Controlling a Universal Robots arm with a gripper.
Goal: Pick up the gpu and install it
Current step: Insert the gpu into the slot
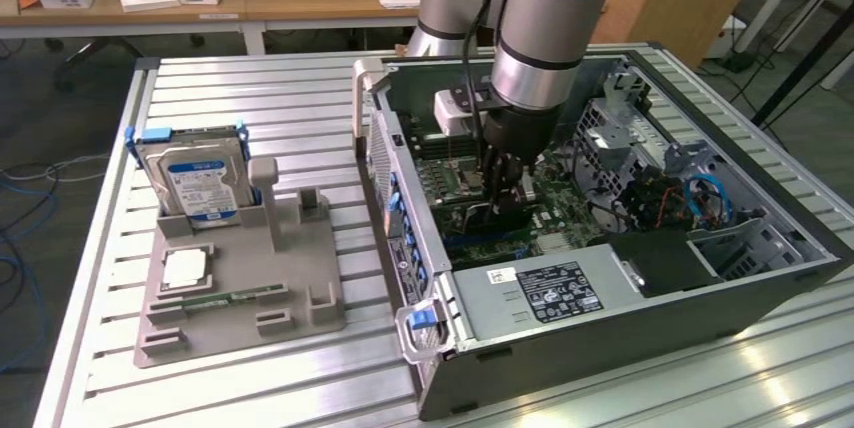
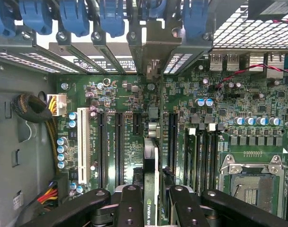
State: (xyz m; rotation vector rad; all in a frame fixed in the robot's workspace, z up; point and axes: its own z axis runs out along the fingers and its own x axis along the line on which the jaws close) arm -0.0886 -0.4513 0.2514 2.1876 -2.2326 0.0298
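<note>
Our arm (image 1: 554, 18) reaches straight down, wrist vertical, and our gripper (image 1: 505, 193) points downward with both fingers (image 2: 129, 208) opening around a thin card.

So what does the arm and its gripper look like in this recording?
The arm is built of thick round silver-grey tube segments with pale blue caps at the joints and a black band near the wrist. A black cable runs down along it. The gripper is black, with slim jointed metal fingers whose links carry round pivot bolts.
</note>
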